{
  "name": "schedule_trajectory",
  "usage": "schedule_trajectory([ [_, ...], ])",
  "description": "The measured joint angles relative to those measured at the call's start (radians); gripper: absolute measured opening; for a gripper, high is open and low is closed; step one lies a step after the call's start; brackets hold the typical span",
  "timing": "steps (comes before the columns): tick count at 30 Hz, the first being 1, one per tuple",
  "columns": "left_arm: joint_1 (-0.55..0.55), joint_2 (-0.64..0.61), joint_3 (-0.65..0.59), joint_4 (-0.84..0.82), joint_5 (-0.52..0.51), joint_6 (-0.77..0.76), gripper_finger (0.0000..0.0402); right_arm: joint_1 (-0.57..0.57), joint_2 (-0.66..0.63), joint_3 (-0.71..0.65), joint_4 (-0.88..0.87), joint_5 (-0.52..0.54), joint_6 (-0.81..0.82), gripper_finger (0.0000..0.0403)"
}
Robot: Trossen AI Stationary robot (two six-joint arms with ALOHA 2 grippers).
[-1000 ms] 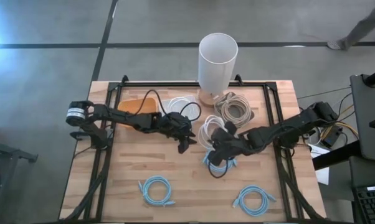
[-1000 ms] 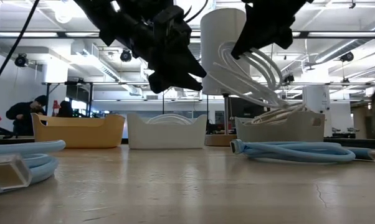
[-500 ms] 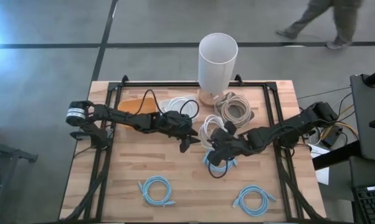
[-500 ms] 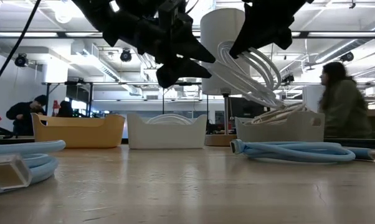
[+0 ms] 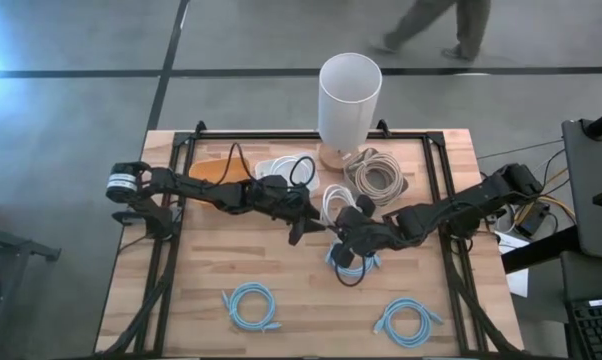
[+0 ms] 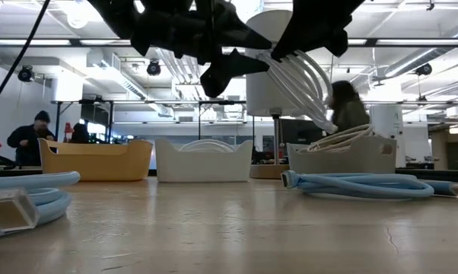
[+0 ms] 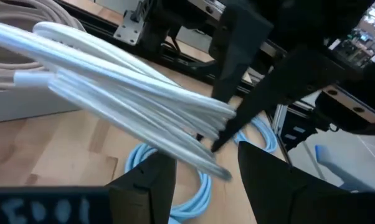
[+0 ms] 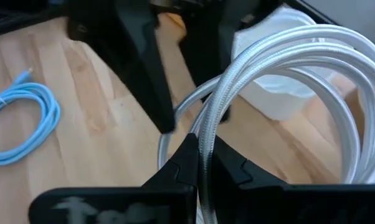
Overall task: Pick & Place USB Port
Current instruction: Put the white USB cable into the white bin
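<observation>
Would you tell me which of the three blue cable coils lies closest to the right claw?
The middle blue coil, directly under the right claw, which holds the white cable. The other two coils lie apart near the table's front edge.

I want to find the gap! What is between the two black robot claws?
In the high view, loops of cable show between the left gripper and the right gripper, which pinches the coiled white braided cable.
</observation>
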Motion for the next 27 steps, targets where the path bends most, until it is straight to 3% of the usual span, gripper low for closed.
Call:
schedule_trajectory([
  [14,0.002,0.0,-0.002,0.068,-0.048,0.08,0.0177,0.006,0.0,-0.01,0.054,-0.021,-0.066,0.0013],
  [27,0.005,0.0,-0.002,0.129,-0.013,0.151,0.0177,0.007,-0.001,-0.012,0.054,-0.02,-0.122,0.0013],
])
